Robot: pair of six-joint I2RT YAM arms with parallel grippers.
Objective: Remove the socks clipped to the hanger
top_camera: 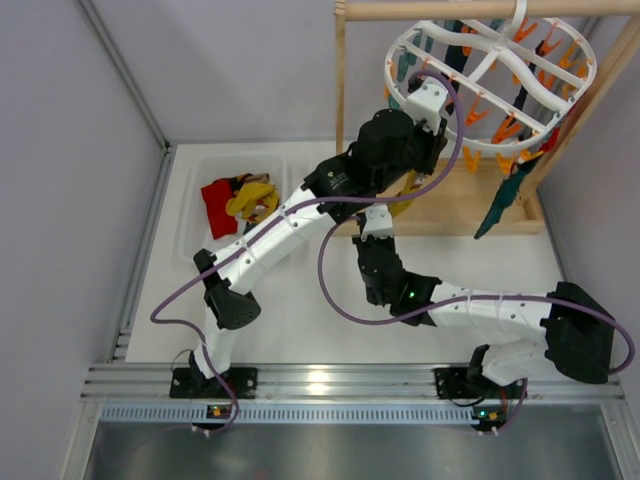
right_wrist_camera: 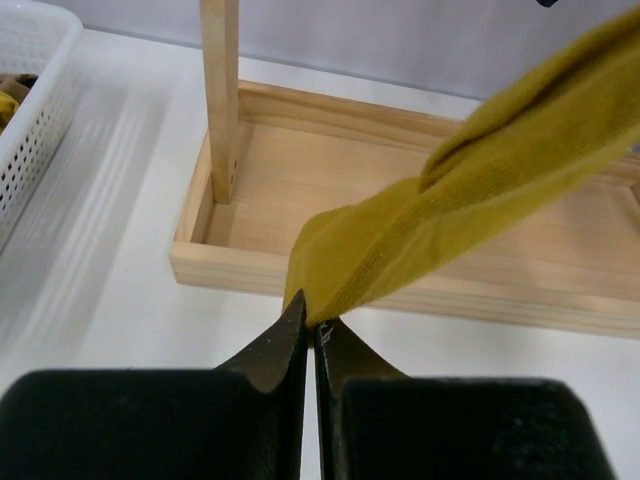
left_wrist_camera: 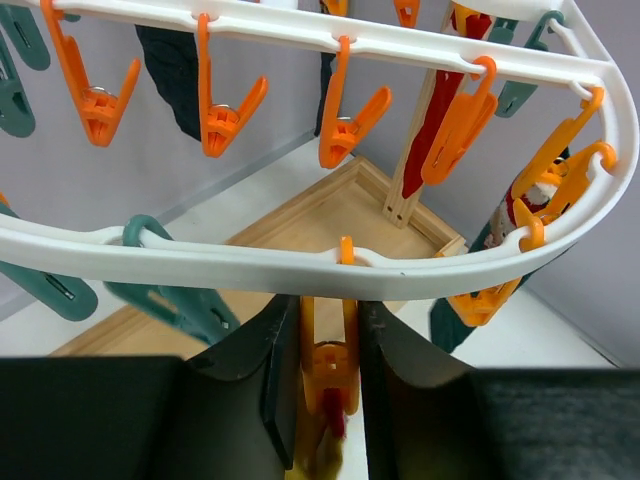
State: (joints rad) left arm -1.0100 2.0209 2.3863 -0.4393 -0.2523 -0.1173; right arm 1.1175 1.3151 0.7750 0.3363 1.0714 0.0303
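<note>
Mustard sock point(right_wrist_camera: 480, 200) slants up from the tightly closed right gripper point(right_wrist_camera: 310, 330) to an orange clip point(left_wrist_camera: 328, 370) on the hanger point(left_wrist_camera: 250, 268), apparently squeezed by the left gripper point(left_wrist_camera: 330, 335).

Top: looks steeply down from high at the near edge over table point(top_camera: 300, 330), tray point(top_camera: 460, 205) and hanger point(top_camera: 592, 68). Left wrist: close against hanger point(left_wrist_camera: 250, 265) rim, tray point(left_wrist_camera: 340, 210) beyond. Right wrist: low, near, facing same tray point(right_wrist_camera: 230, 265).

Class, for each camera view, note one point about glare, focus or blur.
Top external: glare on the metal rail. Left wrist: the orange clip in the left gripper is blurred, the hanger sharp. Right wrist: the mustard sock softens upper right; streaky sheen on the table.
</note>
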